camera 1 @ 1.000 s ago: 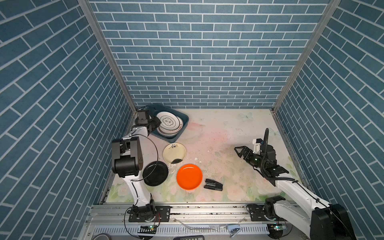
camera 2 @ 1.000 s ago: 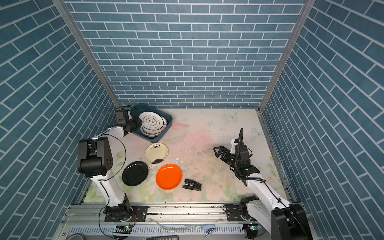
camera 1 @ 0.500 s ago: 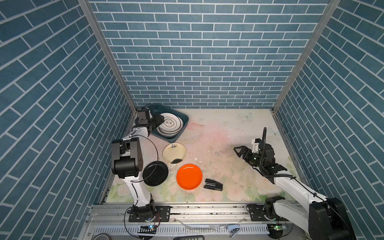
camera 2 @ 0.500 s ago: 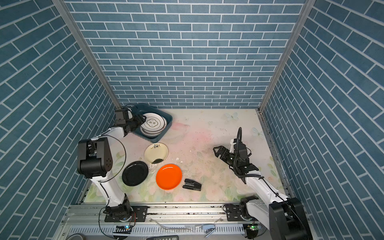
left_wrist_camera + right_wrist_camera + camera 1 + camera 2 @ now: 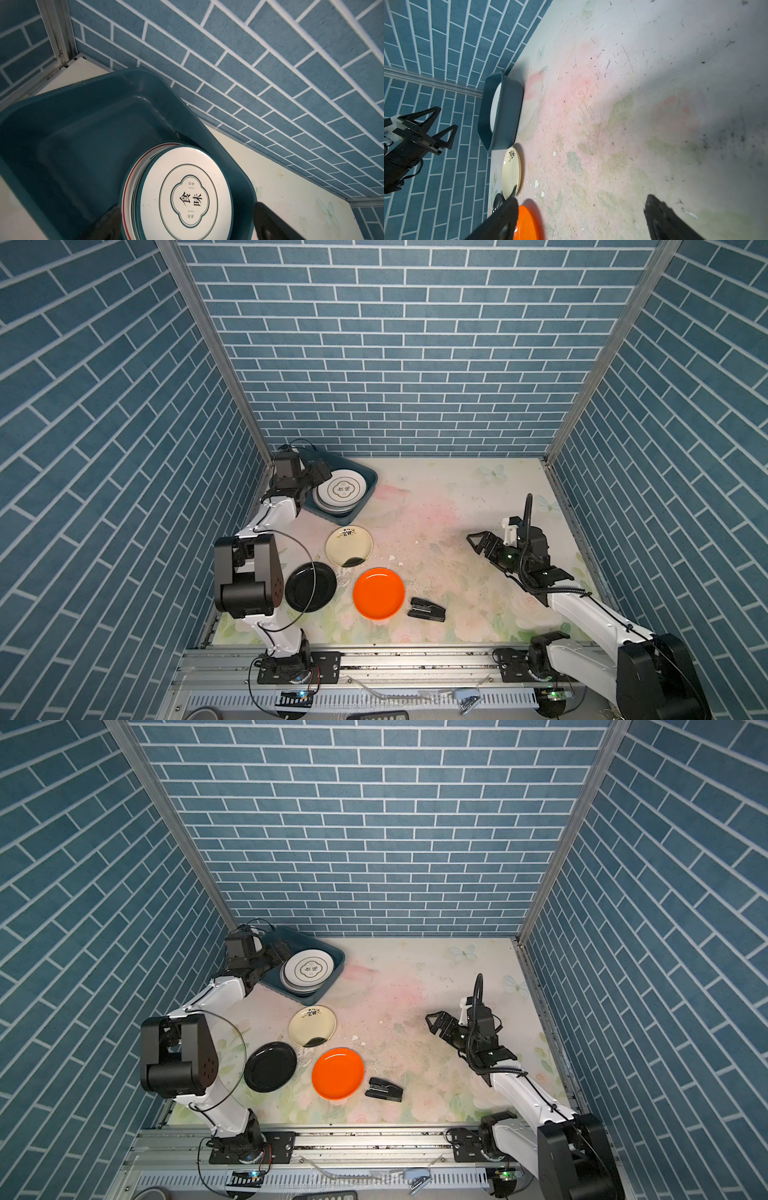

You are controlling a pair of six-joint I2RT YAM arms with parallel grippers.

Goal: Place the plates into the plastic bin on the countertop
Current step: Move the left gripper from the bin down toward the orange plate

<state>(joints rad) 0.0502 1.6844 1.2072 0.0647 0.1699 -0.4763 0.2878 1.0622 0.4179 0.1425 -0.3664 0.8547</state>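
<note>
Three plates lie outside the plastic bin point(image 5: 371, 480) on the countertop point(image 5: 436, 506). The cream plate point(image 5: 348, 546) is just beside the bin's near corner. The black plate point(image 5: 310, 586) and the orange plate point(image 5: 378, 593) are farther from it, toward the front rail. Several plates are stacked point(image 5: 343, 491) inside the bin, against its end nearest the cream plate; their count cannot be told, and the bin's other half is bare. The left gripper point(image 5: 323, 472) hovers at the stack's edge with its fingers wide apart and nothing between them, so the step in hand reads as the release of a plate onto the stack. The right gripper point(image 5: 478, 543) hangs well apart from the bin, across the countertop, fingers likewise spread and empty. The next move probably calls for lifting clear of the bin wall and reaching for the cream plate, the nearest to the bin. Taking it means getting a finger under a low rim. A small black stapler-like object point(image 5: 427, 609) lies just beside the orange plate, on the side away from the bin, and may crowd a grip there. White chips point(image 5: 397, 561) dot the surface between the cream and orange plates. The left arm's cable loops over the black plate in the top left view only.
</note>
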